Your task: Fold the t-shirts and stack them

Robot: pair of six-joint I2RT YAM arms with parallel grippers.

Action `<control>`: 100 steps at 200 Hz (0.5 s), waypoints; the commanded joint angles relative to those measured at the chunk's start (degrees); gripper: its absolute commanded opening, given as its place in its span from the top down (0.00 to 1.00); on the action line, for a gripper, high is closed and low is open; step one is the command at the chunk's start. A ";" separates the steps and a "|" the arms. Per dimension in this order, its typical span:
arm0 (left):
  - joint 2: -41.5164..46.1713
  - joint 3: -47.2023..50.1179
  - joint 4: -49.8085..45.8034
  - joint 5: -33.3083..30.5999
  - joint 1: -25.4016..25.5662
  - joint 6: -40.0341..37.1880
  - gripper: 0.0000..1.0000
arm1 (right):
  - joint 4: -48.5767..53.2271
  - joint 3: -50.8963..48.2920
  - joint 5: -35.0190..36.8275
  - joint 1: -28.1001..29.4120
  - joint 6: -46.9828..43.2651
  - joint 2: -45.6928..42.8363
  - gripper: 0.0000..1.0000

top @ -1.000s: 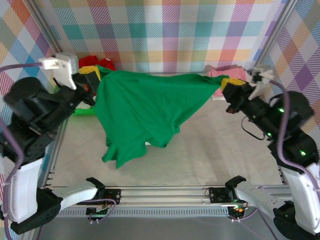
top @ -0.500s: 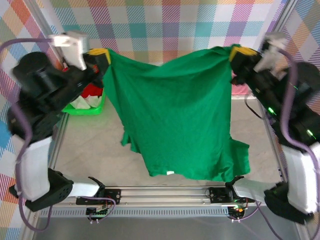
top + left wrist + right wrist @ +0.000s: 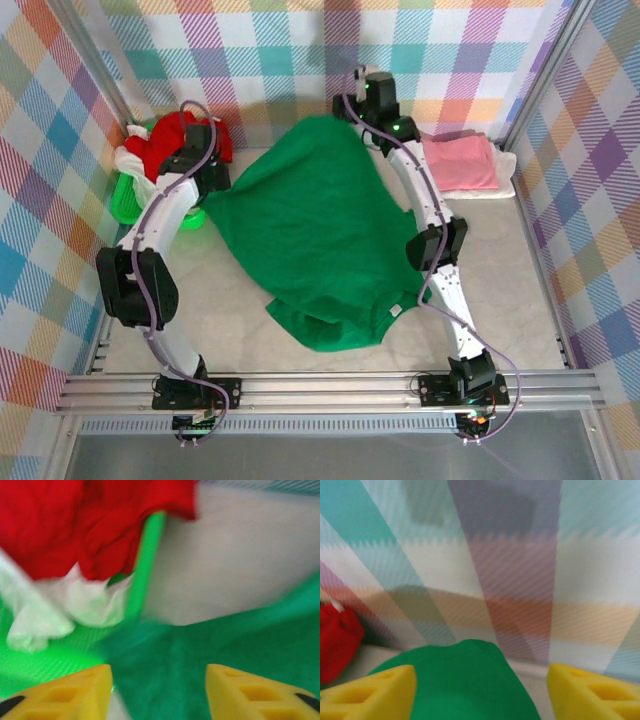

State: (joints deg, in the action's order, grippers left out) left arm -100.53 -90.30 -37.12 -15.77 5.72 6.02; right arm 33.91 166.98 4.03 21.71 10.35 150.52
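Your left gripper has its jaws apart and empty, low in its wrist view, over the edge of the green t-shirt, beside the basket holding a red t-shirt and a white t-shirt. Your right gripper is likewise parted above the green t-shirt's far tip. The shirt lies spread mid-frame in the top view, with a pink t-shirt at upper right.

Left hand and right hand have released the green t-shirt onto the table.
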 commanded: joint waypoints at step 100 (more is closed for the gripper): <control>8.15 21.74 17.08 21.34 9.21 5.41 0.46 | -10.92 -95.34 4.13 -0.56 17.80 -66.72 0.52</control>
State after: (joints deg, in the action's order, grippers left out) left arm -82.00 -69.69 -23.92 -1.21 16.03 9.82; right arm 23.92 84.01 5.26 23.40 20.97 81.78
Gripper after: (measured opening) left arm 0.579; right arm 0.573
